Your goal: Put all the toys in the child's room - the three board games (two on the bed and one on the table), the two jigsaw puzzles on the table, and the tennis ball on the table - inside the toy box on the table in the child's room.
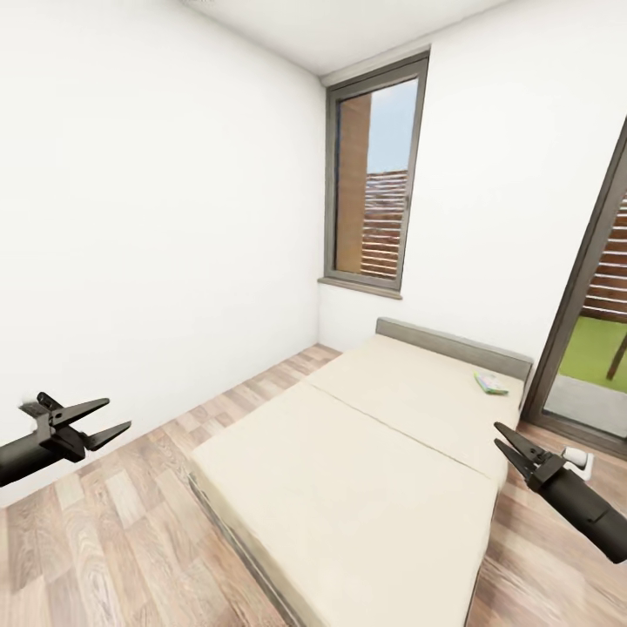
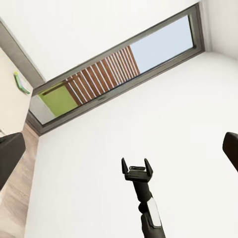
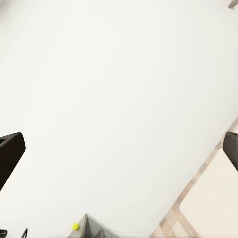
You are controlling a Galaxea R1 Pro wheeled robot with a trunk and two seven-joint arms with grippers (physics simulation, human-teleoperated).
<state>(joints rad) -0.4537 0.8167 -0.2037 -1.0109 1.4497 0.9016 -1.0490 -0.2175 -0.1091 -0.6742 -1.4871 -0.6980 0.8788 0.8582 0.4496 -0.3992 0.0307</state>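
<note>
Cream bed [image 1: 366,453], far-corner board game [image 1: 490,383]

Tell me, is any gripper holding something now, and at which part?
Nothing is held. The left gripper and the right gripper are both open and empty, beside the bed.

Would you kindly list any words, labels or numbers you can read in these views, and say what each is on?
None can be read.
The flat green box on the bed near the headboard has print, but it is too small and blurred to read.
</note>
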